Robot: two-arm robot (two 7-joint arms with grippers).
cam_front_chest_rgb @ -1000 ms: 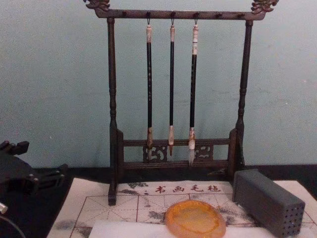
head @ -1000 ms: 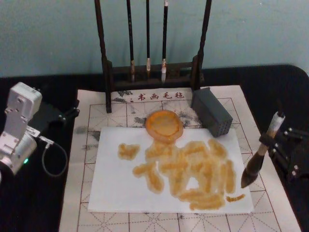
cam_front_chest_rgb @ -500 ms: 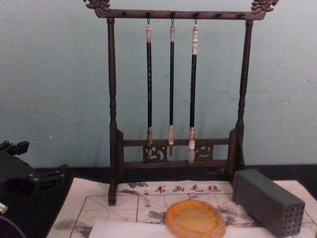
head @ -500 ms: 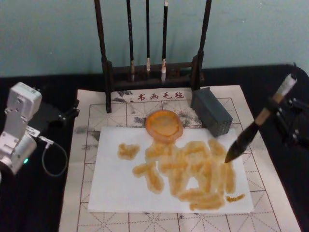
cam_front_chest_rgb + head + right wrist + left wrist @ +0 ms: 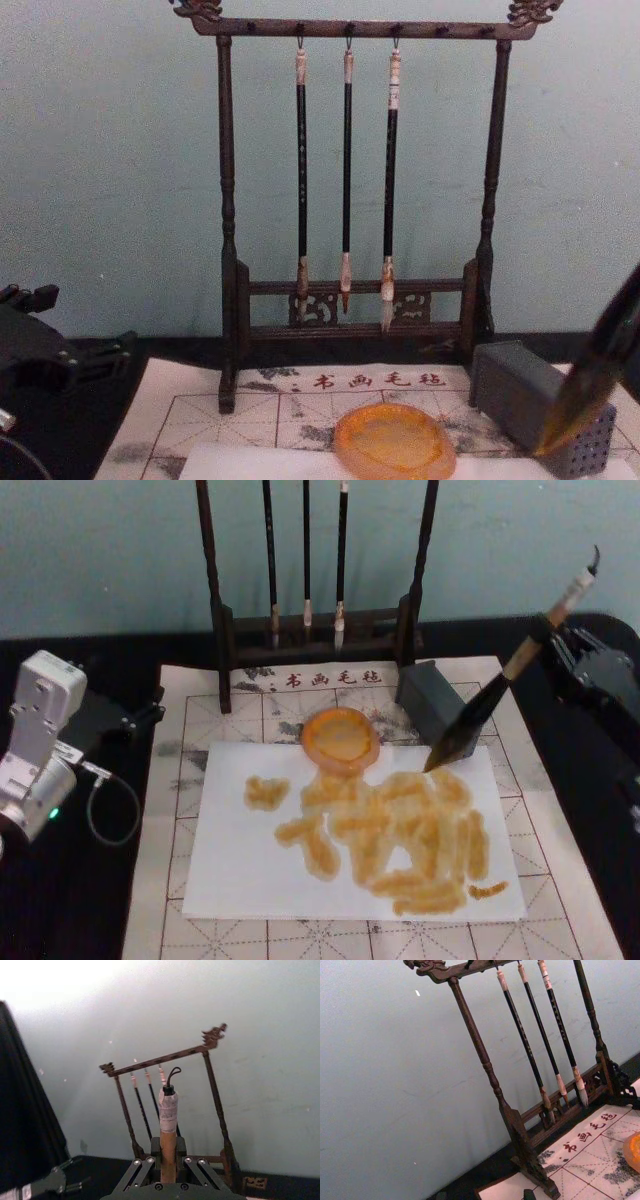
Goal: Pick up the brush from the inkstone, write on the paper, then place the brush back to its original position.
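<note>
We see the right gripper at the far right of the table, clamped on the tan handle of the brush, which slants down and to the left. Its dark bristles end over the far right corner of the paper, just near of the grey block and to the right of the inkstone. The head view does not let us tell whether the tip touches the sheet. It does show what the other views miss: the paper is covered with amber strokes and lies on a gridded mat. In the chest view the brush comes in from the right edge, its tip tinged amber and crossing in front of the grey block, well to the right of the inkstone. The right wrist view gives us the grip itself: the handle with its white-wrapped cap and black loop stands upright between the two fingers of the right gripper, pinched on both sides. The left gripper rests at the left side of the table, off the mat, and it is open; the chest view shows it low at the left edge. From the left wrist we get the wooden rack with three thin brushes hanging.
</note>
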